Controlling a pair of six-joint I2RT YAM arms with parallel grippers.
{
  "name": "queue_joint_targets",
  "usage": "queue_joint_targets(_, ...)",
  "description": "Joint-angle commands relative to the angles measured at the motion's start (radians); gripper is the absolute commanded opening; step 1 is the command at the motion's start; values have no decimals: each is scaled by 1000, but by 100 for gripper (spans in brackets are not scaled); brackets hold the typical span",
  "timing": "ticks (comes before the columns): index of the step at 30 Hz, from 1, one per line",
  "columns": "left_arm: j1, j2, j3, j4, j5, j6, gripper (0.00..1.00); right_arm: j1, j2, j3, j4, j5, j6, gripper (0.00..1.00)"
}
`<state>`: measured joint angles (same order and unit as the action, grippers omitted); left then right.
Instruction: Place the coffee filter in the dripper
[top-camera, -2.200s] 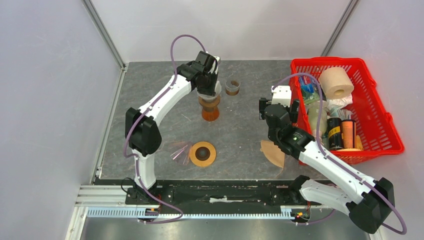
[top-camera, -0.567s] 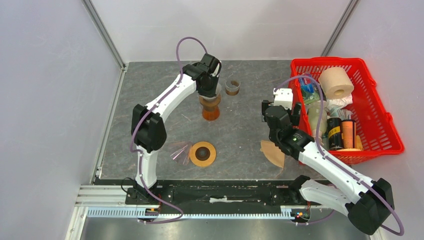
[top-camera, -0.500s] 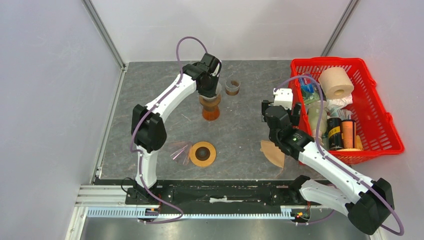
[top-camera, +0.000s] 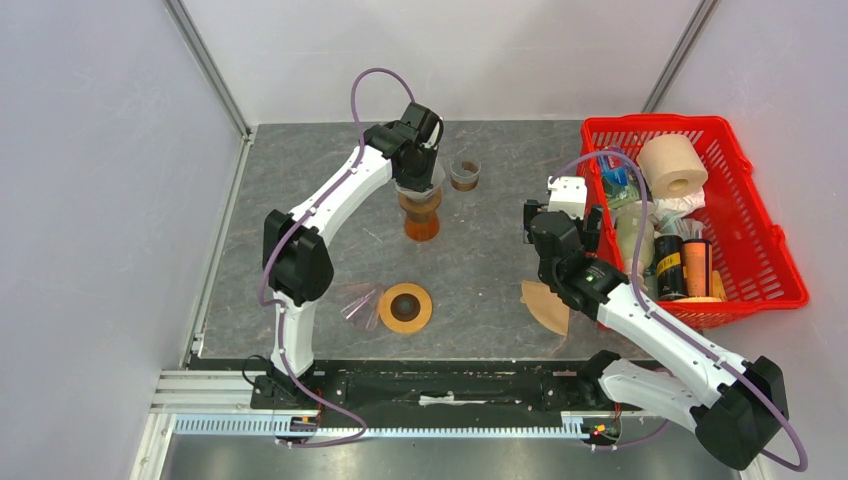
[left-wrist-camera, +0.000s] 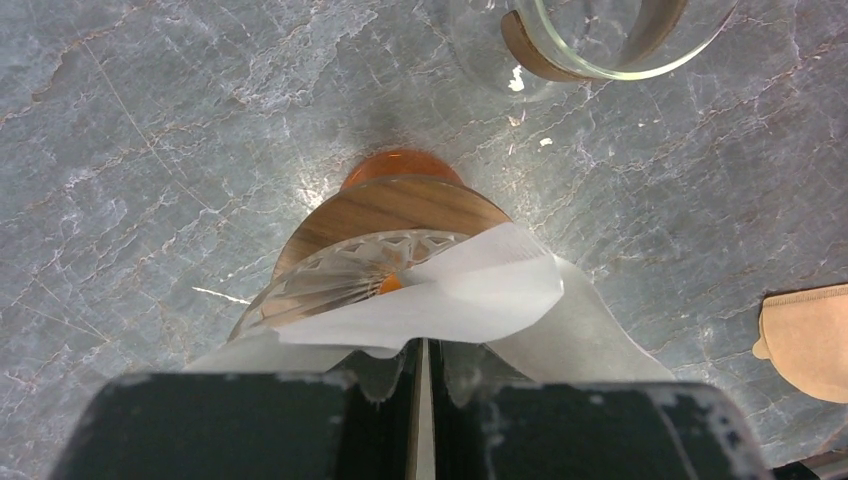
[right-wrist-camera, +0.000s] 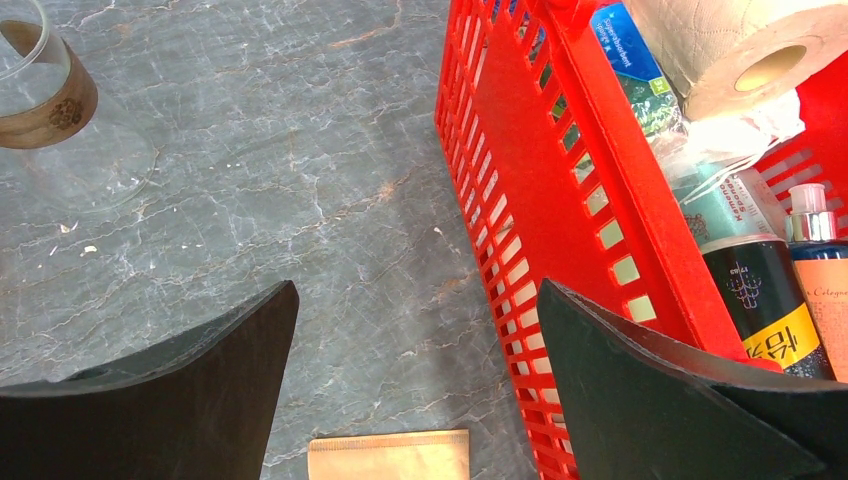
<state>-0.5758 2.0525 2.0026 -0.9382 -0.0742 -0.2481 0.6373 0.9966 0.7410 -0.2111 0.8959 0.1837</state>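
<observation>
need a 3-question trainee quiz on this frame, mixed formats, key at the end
1. True or false: the right gripper is holding something.
2. The left gripper is shut on: A) the white coffee filter; B) a glass cup; C) a brown filter.
3. In a word: what does the pinched filter drape over?

Key
1. False. Its jaws are wide open and empty, above the table.
2. A.
3. The dripper. The paper lies across its glass rim, not yet seated inside.
</observation>
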Motion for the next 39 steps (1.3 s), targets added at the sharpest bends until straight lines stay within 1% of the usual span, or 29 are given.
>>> queue_joint_targets(1, -6, -37, 39, -4, -36, -12, 10, -3, -12, 3, 11, 16, 13, 97)
queue_joint_targets(22, -6, 16, 47, -2, -28, -21, 11, -8, -18, 3, 1, 19, 13, 97)
queue_joint_targets(26, -6, 9, 51, -3, -27, -22, 14, -9, -21, 3, 0, 20, 14, 97)
queue_joint_targets(27, -6, 6, 51, -3, -25, -23, 16, -8, -20, 3, 0, 20, 14, 100)
queue_joint_targets(28, -6, 3, 52, -2, -23, -23, 17, -9, -19, 3, 0, 20, 14, 99)
queue_joint_targets(39, -6, -27, 56, -3, -13, -20, 18, -10, -16, 4, 0, 11, 14, 99)
